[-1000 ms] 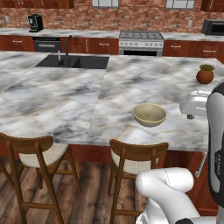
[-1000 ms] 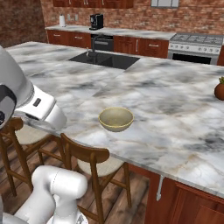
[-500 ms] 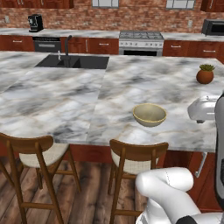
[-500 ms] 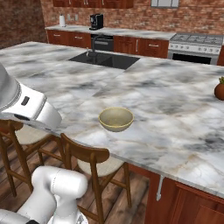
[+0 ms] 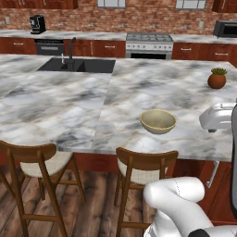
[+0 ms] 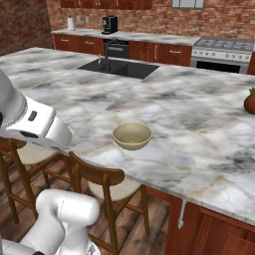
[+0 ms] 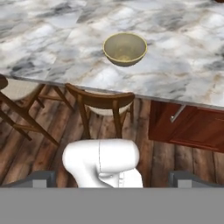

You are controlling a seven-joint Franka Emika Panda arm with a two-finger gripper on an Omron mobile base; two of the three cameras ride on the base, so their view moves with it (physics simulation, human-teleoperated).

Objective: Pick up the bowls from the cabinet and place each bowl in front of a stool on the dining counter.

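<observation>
upright tan bowl (image 5: pixel 158 121) on dining counter (image 5: pixel 69 106), apparently empty

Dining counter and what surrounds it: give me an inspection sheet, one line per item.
Surface: the grey-veined white marble dining counter has a black inset sink at its far side.
Job's things: one tan-beige round ceramic bowl sits upright on the marble, near the front edge, in line with a brown wooden stool with a cream seat. It is free of the robot.
Clutter: a small potted plant in a reddish-brown pot stands towards the counter's right end.
Grippers: fingers are open; nothing is seen between them.
Cables: nothing seen.
Surroundings: a second brown wooden stool to the left; steel stove, black coffee machine against the brick wall.
</observation>
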